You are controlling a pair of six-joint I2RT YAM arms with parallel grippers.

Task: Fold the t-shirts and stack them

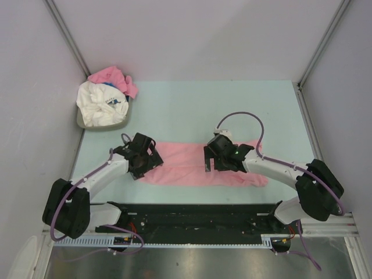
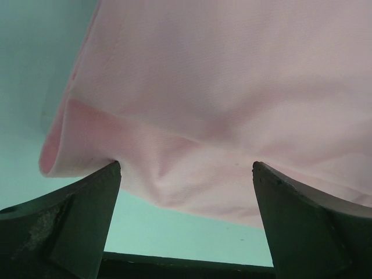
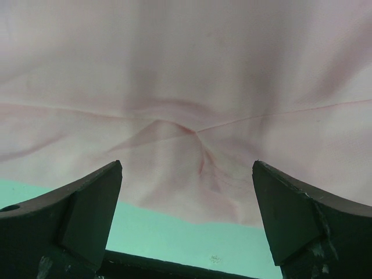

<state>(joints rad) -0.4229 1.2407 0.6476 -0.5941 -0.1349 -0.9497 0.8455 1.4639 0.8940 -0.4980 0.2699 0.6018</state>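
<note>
We're seeing a grey basket (image 1: 81, 124) of crumpled tees (image 1: 102, 104) far-left. Left gripper (image 1: 145, 160), right gripper (image 1: 217, 164) are hanging spread over the folded light-pink t-shirt (image 1: 183, 165).

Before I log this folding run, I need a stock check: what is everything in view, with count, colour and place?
folded t-shirt: one, light pink, a long strip lying across the middle of the table
white t-shirt: one, white with a small blue print, crumpled in the basket
pink cloth: at least one piece, brighter pink, in the basket behind the white t-shirt
basket: one, grey, far left corner of the table
table: one, pale green top
left gripper: one, black, open, at the strip's left end
right gripper: one, black, open, over the strip right of its middle
</note>
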